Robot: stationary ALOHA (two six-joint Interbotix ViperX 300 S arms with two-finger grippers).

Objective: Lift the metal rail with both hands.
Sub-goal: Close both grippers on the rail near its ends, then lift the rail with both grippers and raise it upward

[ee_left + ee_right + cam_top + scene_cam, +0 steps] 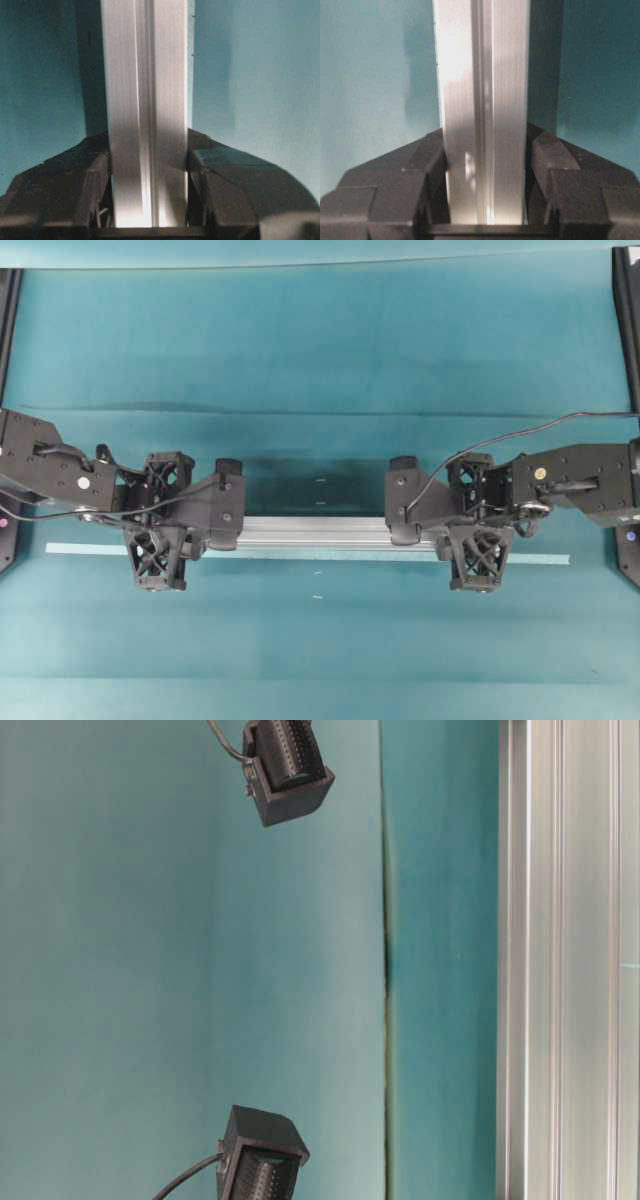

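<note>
I've got both grippers on the metal rail (315,532), which runs left-right across the middle of the teal surface (320,350). Left gripper (157,523) sits toward the rail's left end, right gripper (478,525) toward its right end, well apart, the bare silver stretch between them. Left wrist view: jaws clamped on the rail (146,125), black fingers (95,187) pressed against both sides. Right wrist view, same deal: jaws closed on the rail (485,115), fingers (432,170) tight to each flank. Thin pale tape strip (540,560) lies on the surface just near-side of the rail, poking out past both grippers. Table-level view shows grooved rail (570,960) close up; can't tell if it's off the surface.
</note>
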